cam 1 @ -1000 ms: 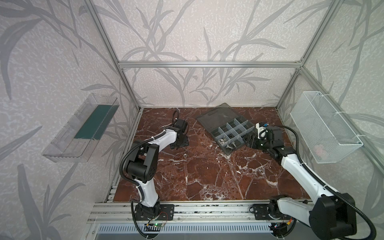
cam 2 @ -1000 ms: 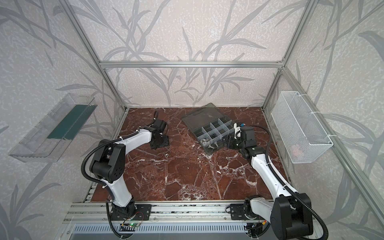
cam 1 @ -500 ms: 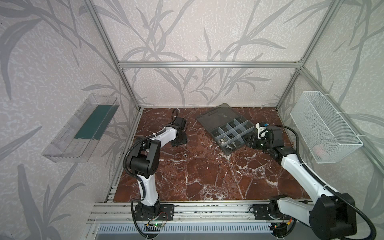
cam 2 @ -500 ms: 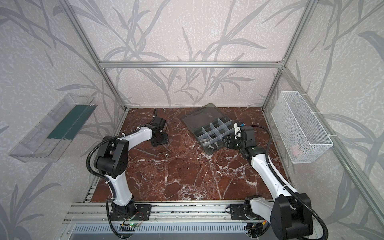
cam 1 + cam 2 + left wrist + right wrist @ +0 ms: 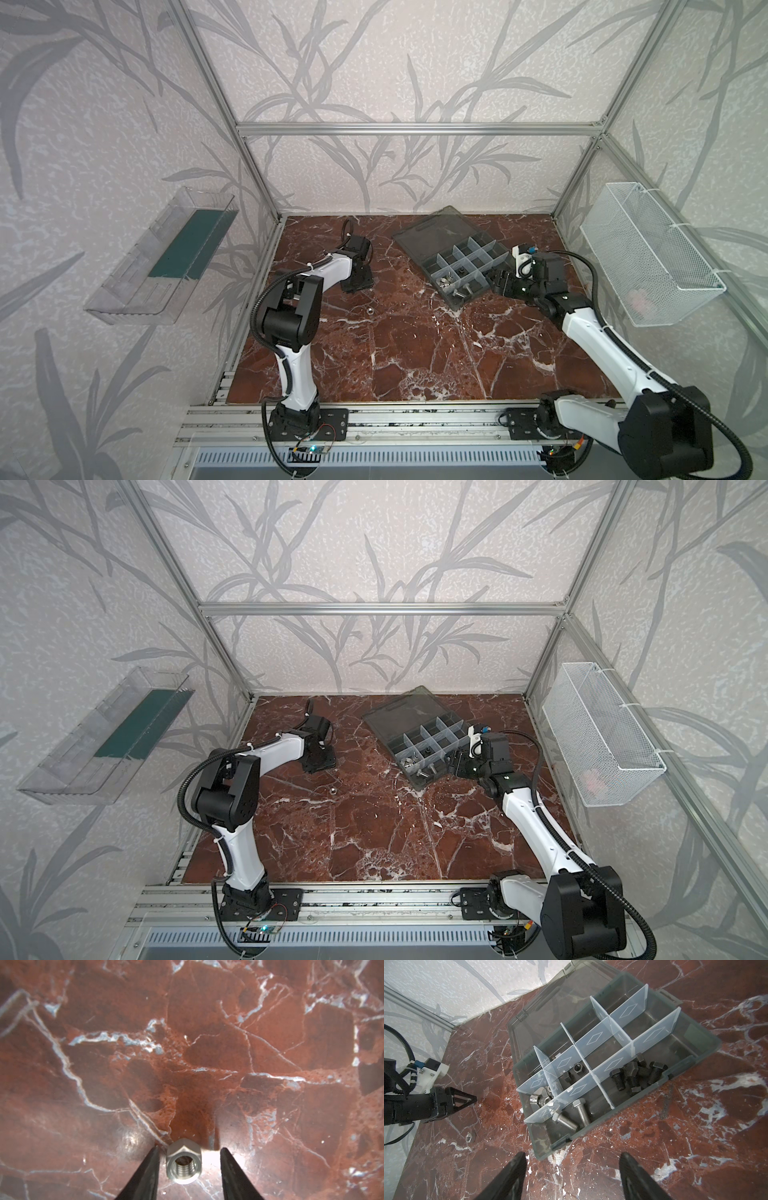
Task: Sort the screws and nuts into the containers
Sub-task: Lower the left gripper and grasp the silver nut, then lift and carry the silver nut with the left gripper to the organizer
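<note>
A silver nut point(image 5: 184, 1164) lies flat on the marble between the fingers of my left gripper point(image 5: 189, 1148). The gripper is open, with a small gap on each side of the nut. In both top views this gripper point(image 5: 357, 286) point(image 5: 318, 762) points down at the back left. The containers are compartments of a grey organiser box point(image 5: 457, 305) point(image 5: 654, 1088). They hold black screws point(image 5: 633, 1076), silver screws point(image 5: 571, 1118), silver nuts point(image 5: 539, 1099) and dark nuts point(image 5: 573, 1072). My right gripper point(image 5: 573, 1154) point(image 5: 498, 282) is open and empty beside the box's near corner.
The box's lid point(image 5: 550, 1001) lies open flat behind it. A white wire basket point(image 5: 648, 257) hangs on the right wall and a clear tray point(image 5: 166, 257) on the left wall. Aluminium frame posts point(image 5: 266, 199) bound the marble floor point(image 5: 415, 353).
My left gripper's fingers have come closer together around the nut, and its arm has shifted slightly. The right arm has not moved.
</note>
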